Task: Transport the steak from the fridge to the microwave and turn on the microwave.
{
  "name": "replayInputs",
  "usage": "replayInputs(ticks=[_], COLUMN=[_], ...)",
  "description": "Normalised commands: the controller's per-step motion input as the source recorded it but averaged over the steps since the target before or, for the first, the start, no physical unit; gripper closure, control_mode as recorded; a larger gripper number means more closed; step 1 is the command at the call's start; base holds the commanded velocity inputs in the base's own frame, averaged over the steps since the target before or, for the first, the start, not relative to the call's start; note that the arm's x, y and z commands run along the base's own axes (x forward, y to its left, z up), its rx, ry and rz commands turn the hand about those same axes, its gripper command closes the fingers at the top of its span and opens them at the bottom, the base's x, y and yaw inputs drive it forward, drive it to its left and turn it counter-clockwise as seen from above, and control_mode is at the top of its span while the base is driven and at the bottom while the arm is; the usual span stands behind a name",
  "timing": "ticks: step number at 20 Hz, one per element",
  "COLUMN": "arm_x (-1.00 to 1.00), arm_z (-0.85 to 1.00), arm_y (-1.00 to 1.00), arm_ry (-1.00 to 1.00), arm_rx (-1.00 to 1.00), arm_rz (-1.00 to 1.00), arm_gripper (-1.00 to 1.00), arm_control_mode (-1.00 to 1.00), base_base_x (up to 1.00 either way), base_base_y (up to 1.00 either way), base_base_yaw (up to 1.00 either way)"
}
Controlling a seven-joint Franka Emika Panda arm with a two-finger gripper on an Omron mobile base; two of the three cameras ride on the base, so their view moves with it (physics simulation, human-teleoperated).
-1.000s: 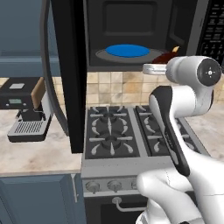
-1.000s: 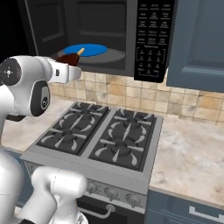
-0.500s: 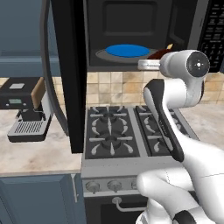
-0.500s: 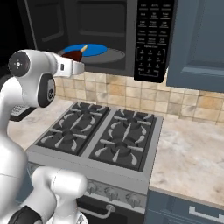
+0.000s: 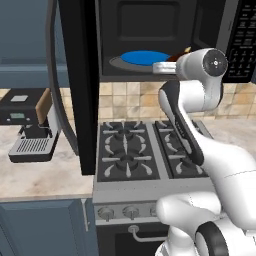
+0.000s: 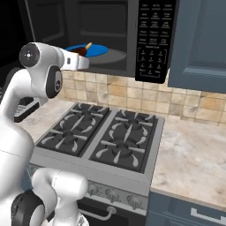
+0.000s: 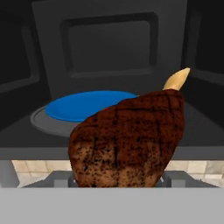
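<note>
The microwave [image 5: 165, 30] hangs above the stove with its door [image 5: 75, 75] swung wide open to the left and its button panel [image 6: 152, 39] on the right. Inside, a blue plate [image 7: 87, 105] lies on the round glass turntable [image 7: 41, 119]. My gripper [image 7: 120, 179] is shut on the steak [image 7: 129, 140], a reddish-brown lump whose pale bone tip points up and to the right. It holds the steak [image 6: 81, 49] at the front lip of the microwave opening, just short of the plate [image 6: 97, 49]. The steak [image 5: 181, 53] peeks out behind my wrist. The fridge is out of view.
A black gas stove [image 6: 101, 137] sits directly below the arm. A dark coffee machine [image 5: 30, 125] stands on the left counter behind the open door. A marble counter [image 6: 194, 154] lies to the right, under a blue cupboard [image 6: 198, 39].
The arm has risen and reached forward, carrying the steak a little further into the microwave's opening, closer to the blue plate.
</note>
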Motion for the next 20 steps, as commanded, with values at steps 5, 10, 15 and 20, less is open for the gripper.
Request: replayInputs(ticks=[5,10,15,20], arm_x=[0.48,0.49,0.42,0.48], arm_z=[0.05,0.03,0.0,0.0], arm_y=[0.03,0.07,0.1,0.07], arm_ry=[0.07,0.07,0.02,0.0], arm_rx=[0.0,0.0,0.0,0.0], arm_rz=[0.0,0.0,0.0,0.0], arm_gripper=[1.0,1.0,1.0,1.0], arm_control_mode=[-1.0,-1.0,-1.0,-1.0], base_base_x=[0.0,0.0,0.0,0.0], base_base_y=[0.0,0.0,0.0,0.0], base_base_yaw=[0.0,0.0,0.0,0.0])
